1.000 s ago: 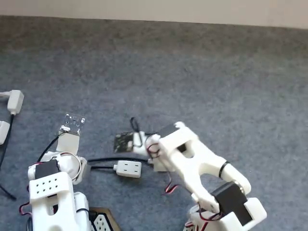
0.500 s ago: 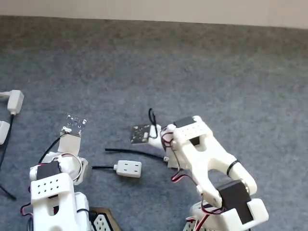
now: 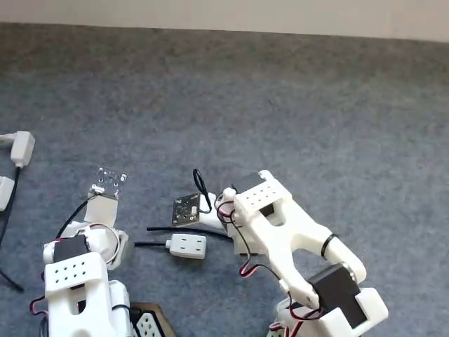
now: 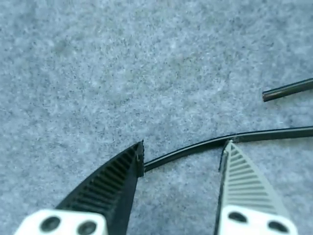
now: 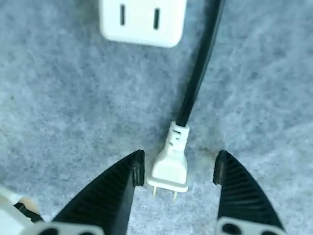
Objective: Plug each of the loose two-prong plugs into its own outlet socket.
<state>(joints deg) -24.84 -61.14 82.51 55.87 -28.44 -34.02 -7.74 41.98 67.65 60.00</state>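
Note:
A white two-prong plug (image 5: 171,166) lies on the grey carpet between the fingers of my open right gripper (image 5: 179,155), prongs toward the wrist, and I cannot tell whether they touch it. Its black cable (image 5: 200,63) runs away past a white outlet socket (image 5: 143,22) with two slots. From above, the right arm (image 3: 280,232) covers the plug; the socket (image 3: 187,246) lies just left of it and the cable (image 3: 182,230) passes above it. My left gripper (image 4: 183,152) is open low over the socket's thin black cord (image 4: 195,145).
At the left edge lie white plugs (image 3: 21,147) with dark cords. A board with a white plate full of small holes sits at the bottom edge by the left arm's base (image 3: 74,281). Bare carpet stretches across the far and right side.
The right arm swung right and away, then came back left and nearer. The plug's black cable shifted right with it. The left arm and the socket stayed put.

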